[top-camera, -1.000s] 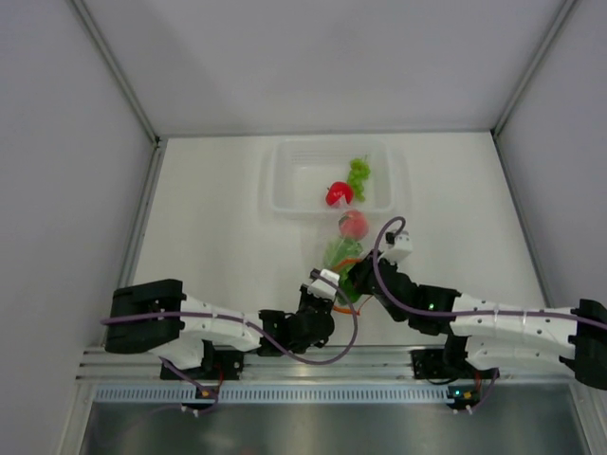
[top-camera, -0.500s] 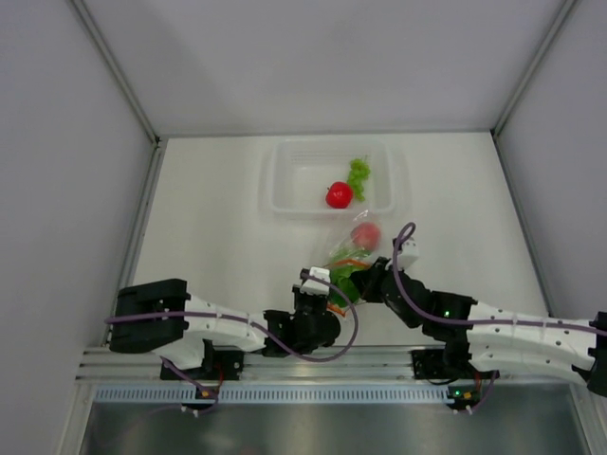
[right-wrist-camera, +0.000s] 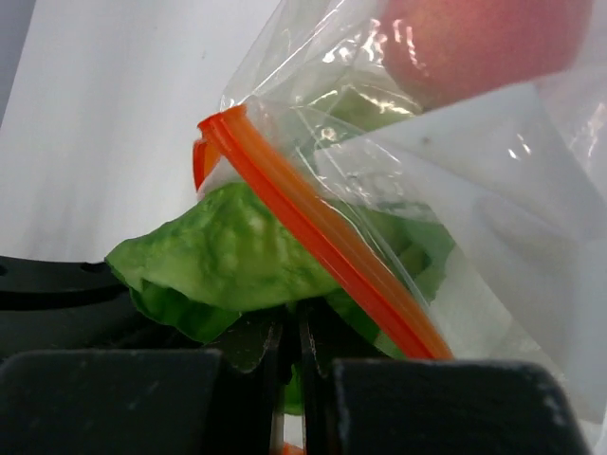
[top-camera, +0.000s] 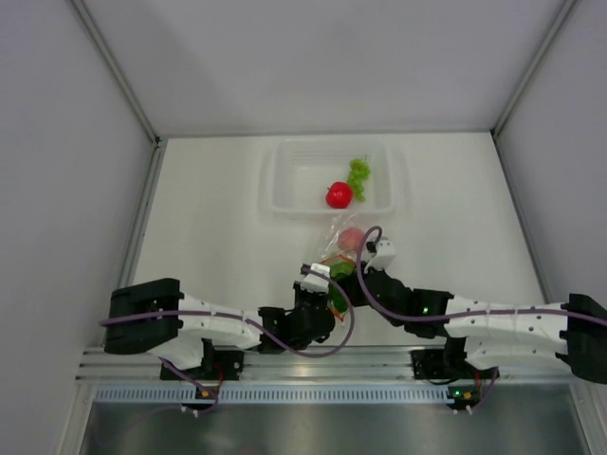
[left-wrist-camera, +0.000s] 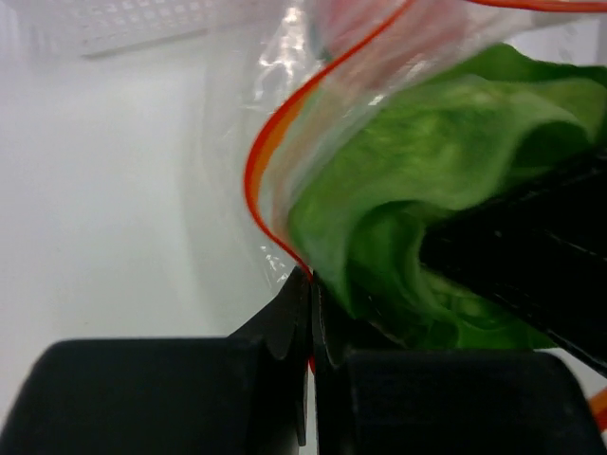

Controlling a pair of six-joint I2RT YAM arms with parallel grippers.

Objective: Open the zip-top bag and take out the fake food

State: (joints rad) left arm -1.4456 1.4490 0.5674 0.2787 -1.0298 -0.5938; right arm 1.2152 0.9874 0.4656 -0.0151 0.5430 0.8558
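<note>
The zip-top bag [top-camera: 340, 248] lies in front of the tray, with its orange-red zip strip [right-wrist-camera: 313, 237] gaping. My left gripper [left-wrist-camera: 311, 301] is shut on the strip's edge [left-wrist-camera: 275, 142]. Green lettuce [right-wrist-camera: 223, 256] sticks out of the bag's mouth, and my right gripper [right-wrist-camera: 292, 334] is shut on its lower edge. In the top view the two grippers meet at the bag's near end, left [top-camera: 323, 282] and right [top-camera: 351, 275]. A pinkish-red round fruit [top-camera: 352, 239] is still inside the bag [right-wrist-camera: 474, 43]. A red tomato [top-camera: 340, 194] and a green grape bunch [top-camera: 358, 173] lie in the tray.
The rigid clear tray [top-camera: 285, 180] stands at the back of the white table, just beyond the bag. Grey walls close in the table on the left, right and back. Both arms stretch low along the near edge.
My right gripper swung right, then came back left and lower, and the bag with the pinkish fruit shifted with it. The left gripper has hardly moved and keeps its hold.
</note>
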